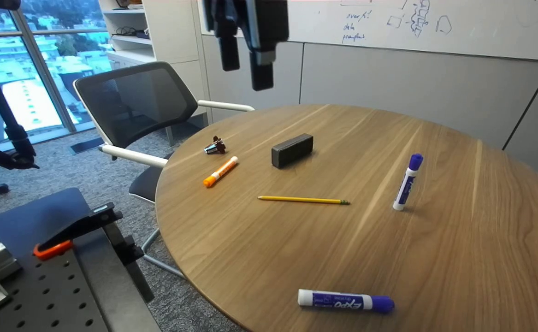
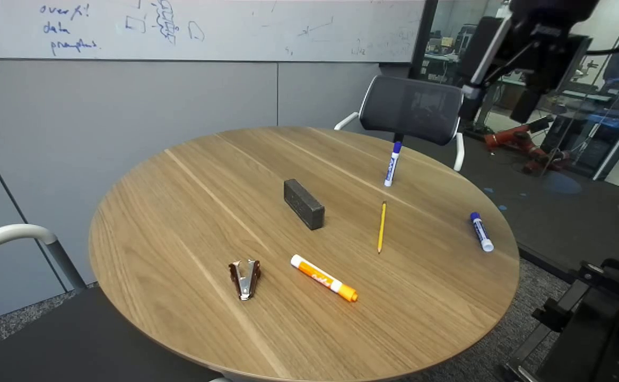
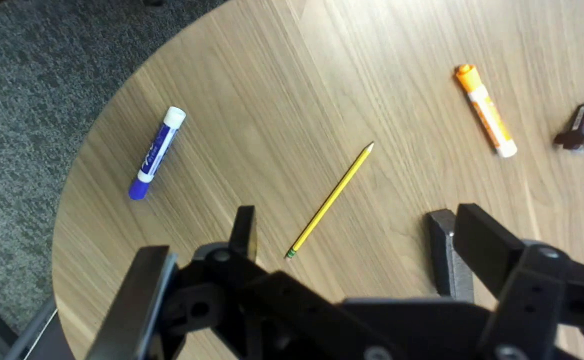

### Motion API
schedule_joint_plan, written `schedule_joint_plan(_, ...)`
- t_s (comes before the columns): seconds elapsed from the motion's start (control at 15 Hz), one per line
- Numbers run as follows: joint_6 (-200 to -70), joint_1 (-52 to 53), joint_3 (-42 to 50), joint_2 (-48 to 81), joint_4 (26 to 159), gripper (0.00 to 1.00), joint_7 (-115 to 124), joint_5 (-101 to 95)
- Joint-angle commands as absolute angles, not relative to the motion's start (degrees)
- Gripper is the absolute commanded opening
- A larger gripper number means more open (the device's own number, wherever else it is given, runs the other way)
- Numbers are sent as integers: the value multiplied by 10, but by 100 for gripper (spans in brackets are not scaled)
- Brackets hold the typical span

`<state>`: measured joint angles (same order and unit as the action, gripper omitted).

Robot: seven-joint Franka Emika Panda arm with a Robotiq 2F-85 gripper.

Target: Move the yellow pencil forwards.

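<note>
The yellow pencil [image 1: 303,199] lies flat on the round wooden table [image 1: 458,272]. It shows whole in both exterior views [image 2: 382,228] and in the wrist view [image 3: 330,201], with a dark point at one end and a green band at the eraser end. My gripper [image 1: 246,69] is high above the table, apart from everything on it, and also shows in an exterior view [image 2: 497,103]. In the wrist view its fingers [image 3: 355,215] are wide apart with nothing between them. The pencil's eraser end appears near the left finger, far below.
A dark block [image 1: 292,151] lies near the pencil, partly behind a finger in the wrist view. An orange marker [image 2: 322,277] and a staple remover [image 2: 245,278] lie beyond its tip. One blue-capped marker [image 1: 406,184] stands upright; another [image 3: 157,150] lies near the table edge.
</note>
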<state>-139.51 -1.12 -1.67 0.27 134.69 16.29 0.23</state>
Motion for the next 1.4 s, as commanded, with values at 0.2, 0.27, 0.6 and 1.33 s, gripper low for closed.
schedule_joint_plan(0.2,-1372,2,7,248,1119,100,215,31)
schedule_joint_plan(0.27,-1368,3,8,277,1094,100,221,38)
schedule_joint_plan(0.6,-1347,19,29,385,999,100,266,51)
schedule_joint_plan(1.33,-1300,31,56,522,870,100,329,59)
